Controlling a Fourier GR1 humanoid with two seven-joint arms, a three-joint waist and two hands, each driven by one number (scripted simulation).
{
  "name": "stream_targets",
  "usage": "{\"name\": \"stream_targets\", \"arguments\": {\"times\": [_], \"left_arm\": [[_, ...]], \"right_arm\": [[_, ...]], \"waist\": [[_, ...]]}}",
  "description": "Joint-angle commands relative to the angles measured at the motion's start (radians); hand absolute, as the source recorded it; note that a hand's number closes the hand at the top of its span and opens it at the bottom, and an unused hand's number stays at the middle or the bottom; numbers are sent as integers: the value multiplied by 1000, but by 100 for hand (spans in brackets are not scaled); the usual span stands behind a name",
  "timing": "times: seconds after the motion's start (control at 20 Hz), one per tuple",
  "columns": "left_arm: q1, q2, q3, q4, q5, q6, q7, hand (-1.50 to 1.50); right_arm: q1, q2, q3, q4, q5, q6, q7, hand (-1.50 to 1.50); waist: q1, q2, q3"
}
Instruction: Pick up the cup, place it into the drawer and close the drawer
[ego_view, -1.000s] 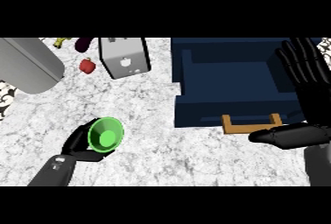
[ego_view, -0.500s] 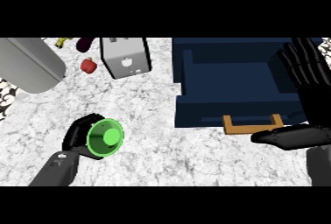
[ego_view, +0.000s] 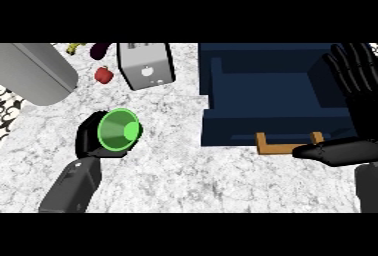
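- Your green cup (ego_view: 120, 131) is in the left hand (ego_view: 94, 137), out at about nine o'clock from the view's centre. Its mouth is tipped toward the camera, so you look straight into it.
- The left hand's fingers (ego_view: 87, 131) are wrapped round the cup's outside wall, clamped on it. Whether the cup is clear of the worktop (ego_view: 177, 170) or resting on it, you cannot tell from this angle.
- Judge the pickup as done or nearly so. The carry, the placing and the closing are all left.
- The blue drawer (ego_view: 275, 95) stands pulled open toward two o'clock, well apart from the cup, and its inside shows nothing in it. You will need to bring the cup across the worktop to the right and over the drawer's near wall.
- The drawer's wooden handle (ego_view: 289, 144) sticks out at about four o'clock.
- Your right hand (ego_view: 356, 75) shows along the right edge at three o'clock, fingers straight and spread, holding nothing. Its thumb (ego_view: 325, 150) lies just beside the handle, well placed for the push that closes the drawer later.
- Beyond these, a grey toaster (ego_view: 146, 65), a red apple (ego_view: 104, 75) and a large grey cylinder (ego_view: 33, 72) sit between ten and twelve o'clock, away from the cup's likely path.
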Motion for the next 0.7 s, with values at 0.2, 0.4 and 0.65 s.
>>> {"name": "stream_targets", "arguments": {"times": [0.2, 0.4, 0.65], "left_arm": [[-104, -38, -60, -207, 13, -29, 115, 150], [-151, -144, -137, -335, -11, 63, 232, 150], [-257, -112, -169, -476, 19, 91, 475, 150]], "right_arm": [[42, 26, 39, -83, 44, -37, 44, -150], [24, 14, 4, 6, 35, -18, -19, -150], [80, 3, -16, -55, 13, -2, -8, -150]], "waist": [[18, -12, 3], [25, -13, 4], [19, -12, 3]]}}
